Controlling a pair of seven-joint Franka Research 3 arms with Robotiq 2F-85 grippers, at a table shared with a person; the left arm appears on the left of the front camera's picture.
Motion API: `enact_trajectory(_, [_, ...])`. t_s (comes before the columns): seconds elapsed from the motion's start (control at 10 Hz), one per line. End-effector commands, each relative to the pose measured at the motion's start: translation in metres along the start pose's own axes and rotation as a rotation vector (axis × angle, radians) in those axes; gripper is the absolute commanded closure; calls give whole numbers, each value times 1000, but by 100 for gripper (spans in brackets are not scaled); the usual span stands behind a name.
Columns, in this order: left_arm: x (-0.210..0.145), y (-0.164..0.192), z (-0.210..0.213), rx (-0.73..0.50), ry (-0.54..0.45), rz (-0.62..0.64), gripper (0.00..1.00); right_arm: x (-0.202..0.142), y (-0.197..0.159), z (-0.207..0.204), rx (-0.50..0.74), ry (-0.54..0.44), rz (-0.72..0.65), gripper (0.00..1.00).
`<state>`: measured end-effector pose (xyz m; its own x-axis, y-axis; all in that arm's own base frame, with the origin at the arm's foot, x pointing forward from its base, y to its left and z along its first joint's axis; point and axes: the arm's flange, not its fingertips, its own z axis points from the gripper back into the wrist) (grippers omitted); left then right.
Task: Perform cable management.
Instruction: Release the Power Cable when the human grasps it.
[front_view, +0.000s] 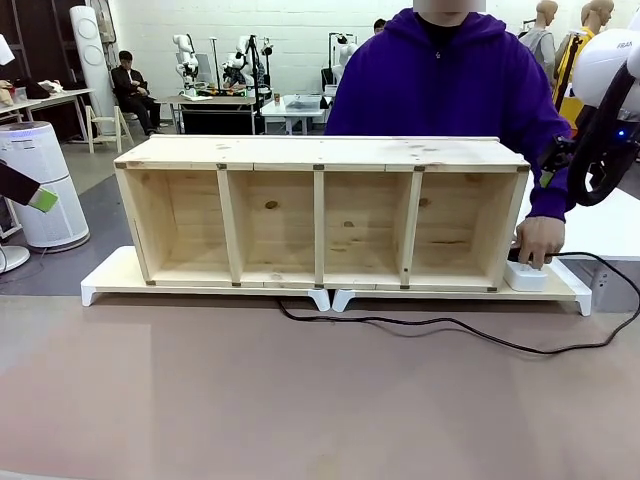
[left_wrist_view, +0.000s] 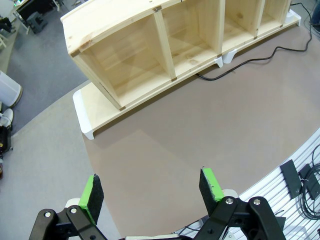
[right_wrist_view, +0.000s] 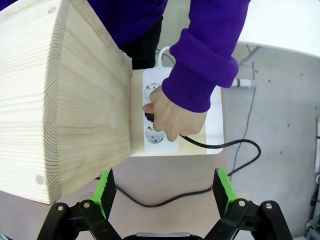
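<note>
Cable: the long thin black cord (front_view: 440, 325) is laid loose on the brown counter (front_view: 300, 400) in front of the shelf, so it is not tidy yet
Cable path: it is run from under the middle of the long pale wooden shelf with four open boxes (front_view: 320, 215), across the counter, and round to the right end, where it is bent back to the power strip
Plug end: the plug is covered by the person's hand (right_wrist_view: 172, 117) and looks pushed into the white power strip (right_wrist_view: 162, 142), likely so the cord gets power
Power strip: it is set on the white base board (front_view: 110, 280) just beside the shelf's right end, so it is easy to reach
Left claw (left_wrist_view: 152, 192): held wide with nothing in it, high above the bare counter, kept out of the way
Right claw (right_wrist_view: 167, 192): held wide with nothing in it, above the hand and the power strip, so the plugging can be watched
Next step, a guess: the loose cord is to be picked up once the hand is taken away
</note>
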<state>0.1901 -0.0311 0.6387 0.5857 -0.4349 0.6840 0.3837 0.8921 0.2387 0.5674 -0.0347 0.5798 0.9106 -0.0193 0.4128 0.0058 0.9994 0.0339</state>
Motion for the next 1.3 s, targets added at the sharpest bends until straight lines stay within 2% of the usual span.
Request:
enact_trajectory(0.0, [1,1,-1,6,-3,7,0,0,0,-1,0,4,-3,0])
enact_trajectory(1.2, [1,1,-1,6,-3,7,0,0,0,-1,0,4,-3,0])
